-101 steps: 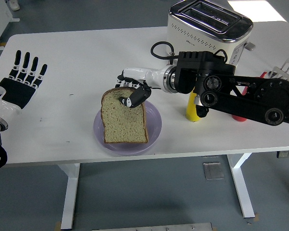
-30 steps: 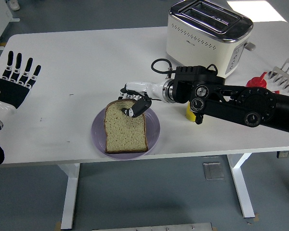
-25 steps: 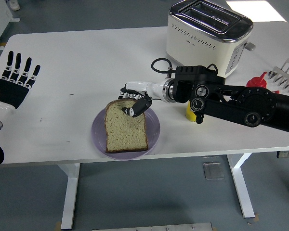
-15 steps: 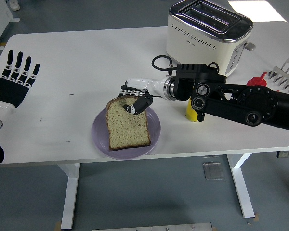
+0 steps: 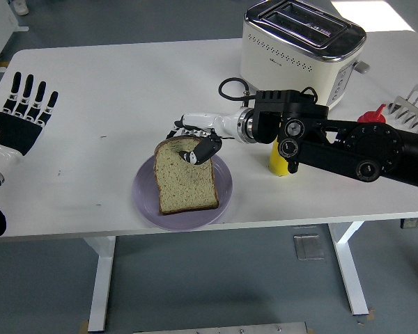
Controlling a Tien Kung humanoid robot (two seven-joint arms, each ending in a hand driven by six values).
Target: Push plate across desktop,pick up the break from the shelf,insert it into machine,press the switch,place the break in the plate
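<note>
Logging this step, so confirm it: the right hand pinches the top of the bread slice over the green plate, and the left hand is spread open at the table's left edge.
One detail is wrong: the plate is purple, not green, as the head view shows. The rest stands: the right hand pinches the top of the bread slice over it, and the left hand is spread open at the table's left edge.

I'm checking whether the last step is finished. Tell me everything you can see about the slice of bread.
The slice of bread is pale and speckled with a darker brown crust and a rounded top. It lies over the lilac plate near the table's front edge, turned slightly. The right hand pinches its top edge, thumb on the upper face, so it is not released yet.
</note>
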